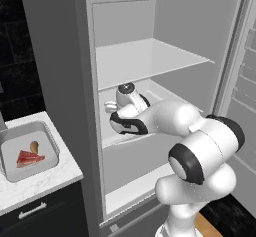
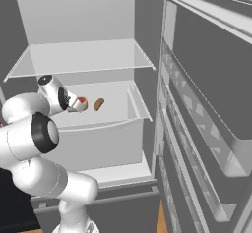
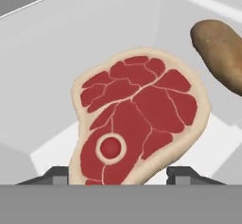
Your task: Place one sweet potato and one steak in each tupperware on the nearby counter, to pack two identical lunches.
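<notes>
A raw red steak [image 3: 137, 114] with pale fat edging lies on the white middle shelf of the open fridge. My gripper [image 3: 118, 176] is right over its near end, one dark tip close against each side; whether they press on it I cannot tell. A brown sweet potato [image 3: 220, 53] lies just beyond the steak, apart from it. From the right base, the gripper [image 2: 78, 104] hides most of the steak [image 2: 81, 102], with the sweet potato [image 2: 99, 103] beside it. On the counter [image 1: 45, 181] a grey tupperware [image 1: 50, 136] holds a steak [image 1: 29, 158] and a sweet potato [image 1: 34, 146].
The arm reaches in under the fridge's upper shelf [image 1: 150, 56]. The drawer beneath the middle shelf [image 2: 118, 114] has raised side walls and a front lip. The open fridge door [image 2: 206, 129] with its bins stands to the right. Black cabinet fronts [image 1: 35, 211] sit below the counter.
</notes>
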Motion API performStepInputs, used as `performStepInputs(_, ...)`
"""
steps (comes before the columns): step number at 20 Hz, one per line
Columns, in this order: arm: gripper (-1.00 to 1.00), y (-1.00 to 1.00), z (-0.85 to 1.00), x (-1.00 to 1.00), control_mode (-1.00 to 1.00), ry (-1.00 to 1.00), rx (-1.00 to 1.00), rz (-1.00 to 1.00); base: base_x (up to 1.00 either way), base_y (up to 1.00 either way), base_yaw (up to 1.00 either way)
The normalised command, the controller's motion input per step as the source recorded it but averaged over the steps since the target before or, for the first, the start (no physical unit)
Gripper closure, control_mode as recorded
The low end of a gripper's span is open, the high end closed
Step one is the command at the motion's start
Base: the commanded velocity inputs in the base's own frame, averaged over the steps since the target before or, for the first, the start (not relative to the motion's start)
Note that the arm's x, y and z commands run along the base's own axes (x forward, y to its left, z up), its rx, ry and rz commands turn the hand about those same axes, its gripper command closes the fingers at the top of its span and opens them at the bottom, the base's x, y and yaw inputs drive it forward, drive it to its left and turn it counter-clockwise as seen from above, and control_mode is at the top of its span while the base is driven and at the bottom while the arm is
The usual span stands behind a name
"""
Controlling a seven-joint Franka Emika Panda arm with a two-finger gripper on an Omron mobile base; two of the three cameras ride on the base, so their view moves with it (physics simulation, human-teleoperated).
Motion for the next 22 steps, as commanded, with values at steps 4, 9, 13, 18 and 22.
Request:
performStepInputs(4, 1.00, 0.00, 0.00, 0.00, -1.00, 0.00, 0.00, 0.00, 0.00, 0.00, 0.00)
performStepInputs(9, 1.00, 0.00, 0.00, -0.02, -1.00, 0.00, 0.00, 0.00, 0.00, 0.00, 0.00)
performStepInputs(13, 1.00, -0.24, 0.00, -0.64, -1.00, -0.08, 0.00, 0.00, 0.00, 0.00, 0.00)
performStepInputs(18, 1.00, -0.48, 0.08, -1.00, -1.00, -0.11, 0.00, 0.04, 0.00, 0.00, 0.00)
performStepInputs(22, 1.00, -0.70, 0.68, -0.99, -1.00, 0.01, 0.00, 0.14, 0.00, 0.00, 0.00)
